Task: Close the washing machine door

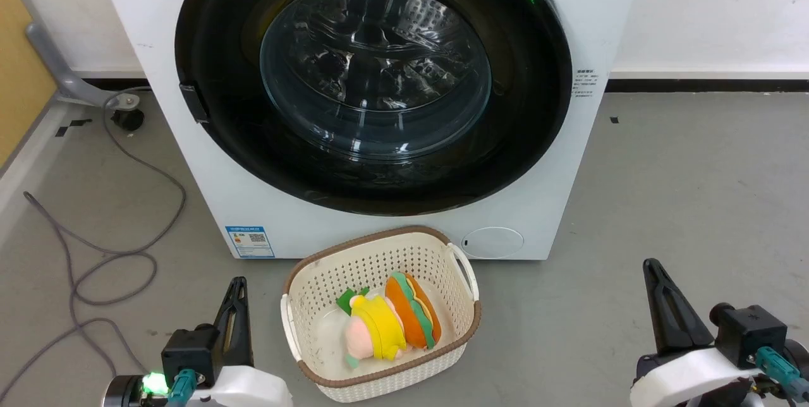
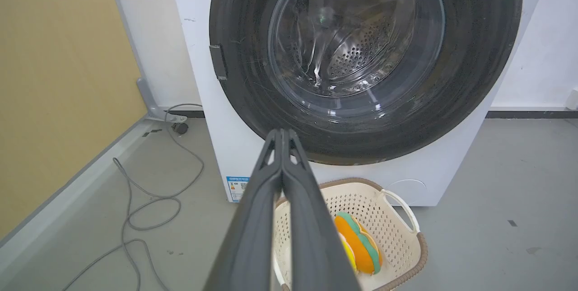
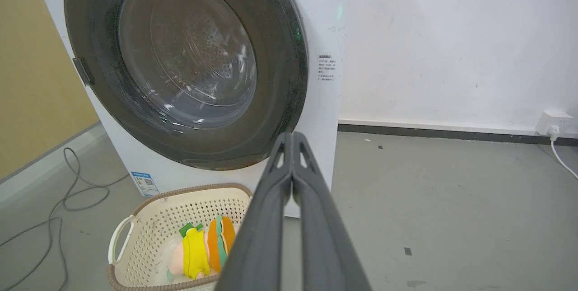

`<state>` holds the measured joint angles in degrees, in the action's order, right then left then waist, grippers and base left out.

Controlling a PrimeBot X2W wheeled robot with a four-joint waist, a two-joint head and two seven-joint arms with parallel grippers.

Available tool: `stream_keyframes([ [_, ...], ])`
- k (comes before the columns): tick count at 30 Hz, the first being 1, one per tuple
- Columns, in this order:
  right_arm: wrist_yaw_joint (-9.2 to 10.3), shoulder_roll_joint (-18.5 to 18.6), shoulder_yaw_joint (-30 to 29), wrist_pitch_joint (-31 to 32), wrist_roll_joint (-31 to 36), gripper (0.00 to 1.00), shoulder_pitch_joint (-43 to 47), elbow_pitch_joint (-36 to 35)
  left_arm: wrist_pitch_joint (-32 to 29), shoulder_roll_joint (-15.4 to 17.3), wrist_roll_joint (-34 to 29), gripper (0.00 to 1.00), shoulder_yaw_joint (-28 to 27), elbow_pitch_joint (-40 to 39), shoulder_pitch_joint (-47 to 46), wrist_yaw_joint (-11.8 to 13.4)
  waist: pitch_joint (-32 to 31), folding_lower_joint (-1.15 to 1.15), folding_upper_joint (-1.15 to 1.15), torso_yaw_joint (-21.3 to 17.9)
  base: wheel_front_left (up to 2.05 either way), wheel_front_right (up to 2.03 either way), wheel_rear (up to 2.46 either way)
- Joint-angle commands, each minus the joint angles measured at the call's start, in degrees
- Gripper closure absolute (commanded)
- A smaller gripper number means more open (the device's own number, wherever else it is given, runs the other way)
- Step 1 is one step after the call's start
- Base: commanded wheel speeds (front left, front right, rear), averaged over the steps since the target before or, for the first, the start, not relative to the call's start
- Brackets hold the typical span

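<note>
The large round glossy black-rimmed glass door [image 1: 373,78] lies seemingly flush on the big white washing machine [image 1: 208,192], so closing looks finished; the left gripper [image 1: 239,285] and right gripper [image 1: 651,267], both pressed together and empty, need at most a confirming rim push.

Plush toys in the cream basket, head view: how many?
2. A yellow-and-pink plush toy lies left in the cream perforated plastic basket; an orange-and-green burger-shaped plush toy sits right beside it, touching. More may be hidden underneath.
</note>
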<state>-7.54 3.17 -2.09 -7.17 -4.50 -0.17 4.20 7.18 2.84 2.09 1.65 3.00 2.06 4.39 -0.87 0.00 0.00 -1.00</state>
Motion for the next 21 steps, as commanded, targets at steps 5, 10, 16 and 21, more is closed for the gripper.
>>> stream_keyframes([
  [5,0.03,-0.16,0.28,0.64,0.71,1.0,0.11,-0.73,-0.68,0.02,-0.66,1.0,-0.26,-0.48,-0.95,-0.51,0.07,0.0,0.0,0.08,0.0,0.0,0.0],
  [10,0.03,-0.17,0.45,1.23,1.05,1.0,0.11,-1.04,-1.26,0.02,-0.79,1.0,-0.39,-0.71,-1.05,-0.86,0.14,0.0,0.0,0.16,0.0,0.0,0.0],
  [16,0.03,-0.19,0.64,1.93,1.46,1.0,0.12,-1.41,-1.96,0.02,-0.95,1.0,-0.54,-0.98,-1.17,-1.28,0.23,0.0,0.0,0.26,0.0,0.0,0.0],
  [21,0.04,-0.2,0.8,2.52,1.8,1.0,0.13,-1.73,-2.55,0.02,-1.07,1.0,-0.66,-1.21,-1.27,-1.63,0.3,0.0,0.0,0.35,0.0,0.0,0.0],
])
